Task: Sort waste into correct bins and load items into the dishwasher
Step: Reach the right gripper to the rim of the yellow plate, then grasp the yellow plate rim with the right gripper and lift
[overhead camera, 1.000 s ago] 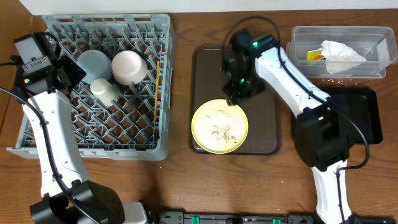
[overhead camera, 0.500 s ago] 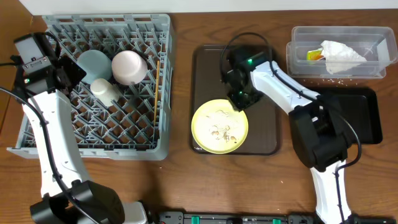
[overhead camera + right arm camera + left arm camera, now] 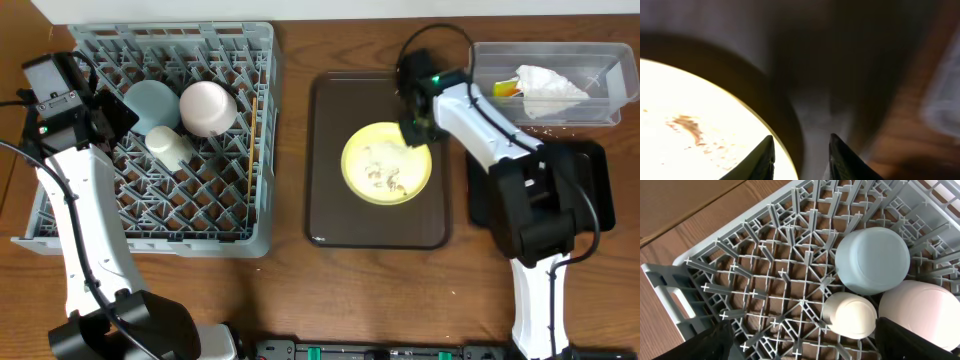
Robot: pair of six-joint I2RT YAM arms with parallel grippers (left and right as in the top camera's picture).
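Overhead view:
- Brown wood-grain counter fills frame; grain runs left-right. Pale strip along far edge.
- Dark brown rectangular serving tray flat on counter, right of centre, long side running near-to-far. Rounded corners, low raised rim, faint sheen at near-left corner.
- Black hardware with green connectors at near edge, cut off by frame.

Left wrist view: counter at top left, same grain.

Serving tray mid-table. Plate on its middle part, crumbs on plate. Rack left of serving tray, holding two bowls, cup, chopsticks. Tub behind-right of serving tray, wrapper inside. Shallow tray right of serving tray.
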